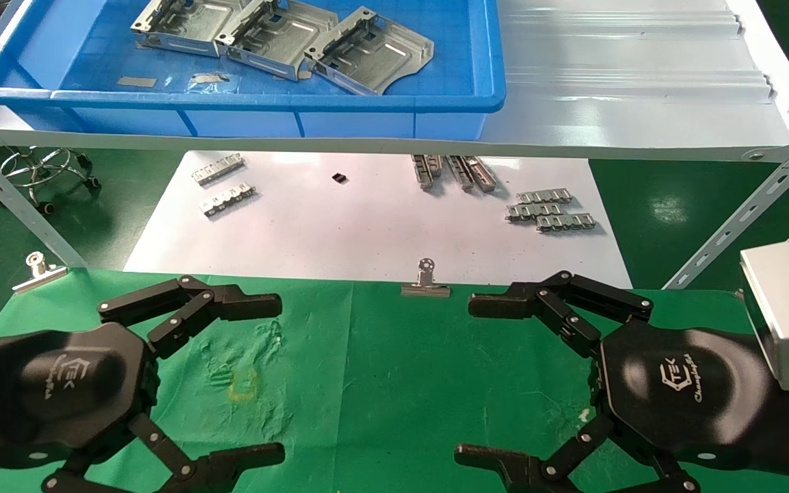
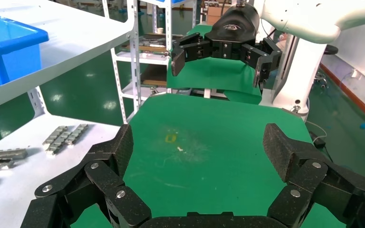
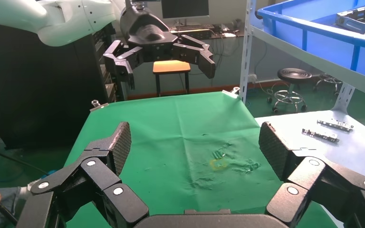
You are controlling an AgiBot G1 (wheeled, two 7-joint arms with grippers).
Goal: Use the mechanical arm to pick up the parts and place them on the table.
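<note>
Three silver stamped sheet-metal parts (image 1: 278,34) lie side by side in the blue bin (image 1: 244,99) on the upper shelf, far ahead. The green cloth table (image 1: 367,370) lies below me with a small yellow mark (image 1: 242,385) on it. My left gripper (image 1: 281,380) hovers open and empty over the table's left side; it also shows in the left wrist view (image 2: 199,142). My right gripper (image 1: 463,380) hovers open and empty over the right side; it also shows in the right wrist view (image 3: 195,145). The two grippers face each other.
A white sheet (image 1: 367,219) beyond the table holds several small toothed strips (image 1: 550,211) and a small black piece (image 1: 340,178). Binder clips (image 1: 426,282) hold the cloth's far edge. A grey shelf rail (image 1: 367,145) crosses above the sheet. A slanted bracket (image 1: 744,219) stands at right.
</note>
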